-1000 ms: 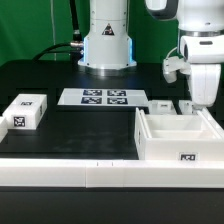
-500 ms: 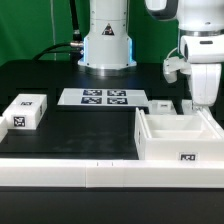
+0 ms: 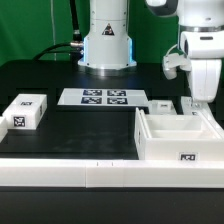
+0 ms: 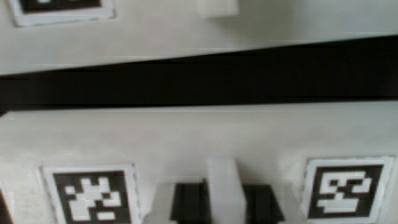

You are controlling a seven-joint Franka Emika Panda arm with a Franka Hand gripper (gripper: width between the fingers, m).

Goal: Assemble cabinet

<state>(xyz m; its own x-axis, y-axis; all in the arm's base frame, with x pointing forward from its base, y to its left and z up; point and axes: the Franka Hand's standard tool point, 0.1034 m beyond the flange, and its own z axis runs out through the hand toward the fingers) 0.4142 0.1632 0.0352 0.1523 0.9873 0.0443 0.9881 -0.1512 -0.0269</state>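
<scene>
Cabinet (image 3: pixel 180 140) at worktop's (image 3: pixel 90 130) near corner, exterior view's right, claw (image 3: pixel 204 104) low at its far wall, nearly closed

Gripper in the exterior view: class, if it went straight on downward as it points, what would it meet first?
Most likely the cabinet, at its far wall: the gripper hangs pointing down just above it. Depth is unclear, so it might instead pass just behind that wall.

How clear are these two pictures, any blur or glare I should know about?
Exterior view: evenly lit and fairly sharp, the white cabinet bright against the black table, no harsh glare. Wrist view: a soft, blurred close-up, its tags smeared.
</scene>
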